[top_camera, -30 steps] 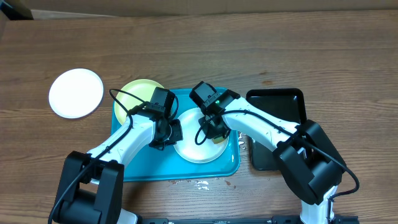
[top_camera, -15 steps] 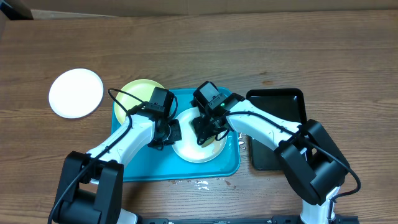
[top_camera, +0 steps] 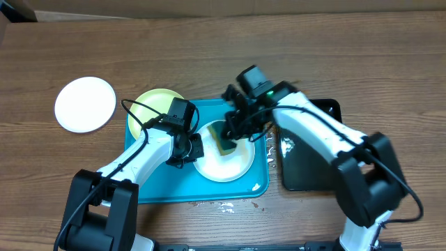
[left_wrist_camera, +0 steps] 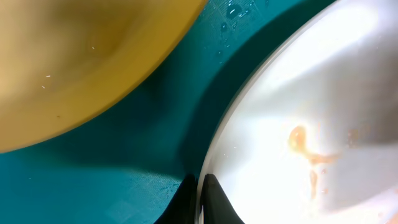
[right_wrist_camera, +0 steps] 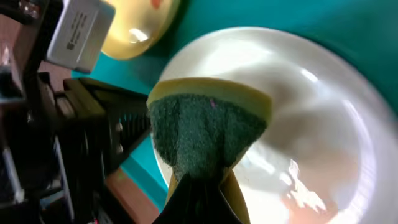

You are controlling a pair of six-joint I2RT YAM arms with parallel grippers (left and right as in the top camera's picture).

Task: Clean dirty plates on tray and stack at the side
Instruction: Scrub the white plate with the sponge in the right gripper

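Evidently, a scrubbing step is under way on the white plate [top_camera: 226, 167] lying in the right half of the turquoise tray [top_camera: 174, 188]. The plate's left rim is pinched by the left gripper [top_camera: 188, 148], whose fingertips are closed on the very edge in the left wrist view [left_wrist_camera: 199, 196]. This hold is judged to be there so that the plate cannot slide or spin on the wet tray floor while it is rubbed.

A sponge [top_camera: 226, 143], yellow with a dark green scouring face, is clenched in the right gripper [top_camera: 234, 134] and held up above the plate's far side, toward the tray's back rim. In the right wrist view the sponge [right_wrist_camera: 208, 130] is squeezed at its narrow end, so the scouring face is turned up, away from the plate's surface [right_wrist_camera: 323, 137]. A small brown smear [left_wrist_camera: 303, 144] is seen on the plate, so cleaning of this plate is judged unfinished.

The yellow-green plate [top_camera: 155, 103] is laid over the tray's far left corner, partly overhanging the rim, probably awaiting its turn. A second white plate [top_camera: 85, 104] lies on the counter [top_camera: 209, 56], well to the left of the tray, and is taken to mark the stacking place. A glossy black tray [top_camera: 296, 174] stands just beside the turquoise tray's right edge, perhaps as the sponge's resting place.
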